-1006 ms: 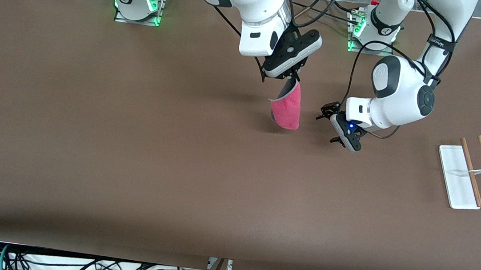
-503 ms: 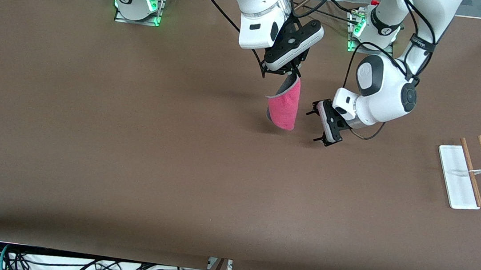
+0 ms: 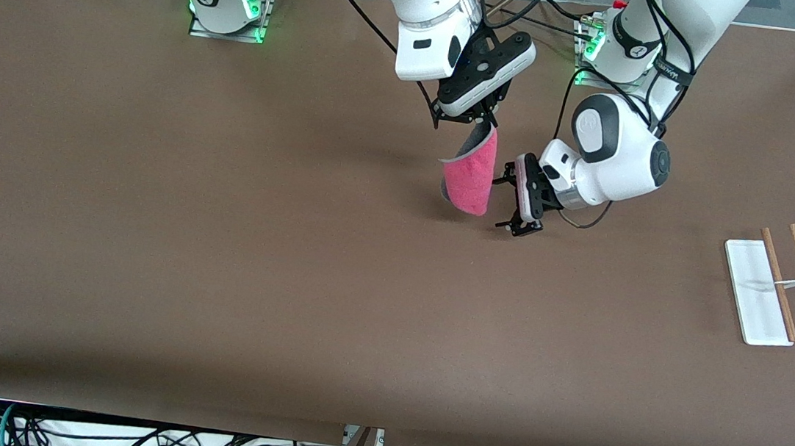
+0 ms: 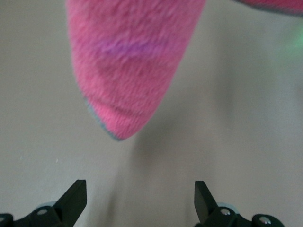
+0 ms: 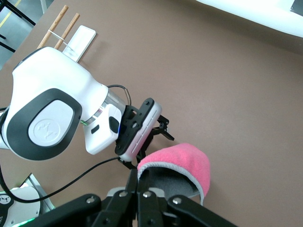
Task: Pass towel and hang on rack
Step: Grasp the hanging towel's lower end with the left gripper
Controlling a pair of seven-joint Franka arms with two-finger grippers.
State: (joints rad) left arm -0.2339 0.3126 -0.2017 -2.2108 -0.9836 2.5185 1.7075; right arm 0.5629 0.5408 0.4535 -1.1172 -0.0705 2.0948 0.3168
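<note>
The pink-red towel (image 3: 473,175) hangs in the air over the middle of the table, folded so its grey reverse shows inside. My right gripper (image 3: 482,122) is shut on its upper edge; in the right wrist view the fingers (image 5: 138,187) pinch the grey-trimmed rim of the towel (image 5: 182,163). My left gripper (image 3: 504,205) is open, turned sideways just beside the towel on the side toward the left arm's end, not touching it. From the left wrist the towel's tip (image 4: 130,71) hangs ahead of the spread left gripper (image 4: 139,191). The rack (image 3: 779,281) lies near the left arm's end.
The rack's white base (image 3: 756,290) rests flat on the brown table (image 3: 217,248), with two wooden rods held up above it. Both arm bases stand along the table edge farthest from the front camera. Cables hang below the table edge nearest the front camera.
My left gripper has swung toward the hanging towel and turned its open fingers to face it. The right gripper rose slightly with the towel, then held still.
</note>
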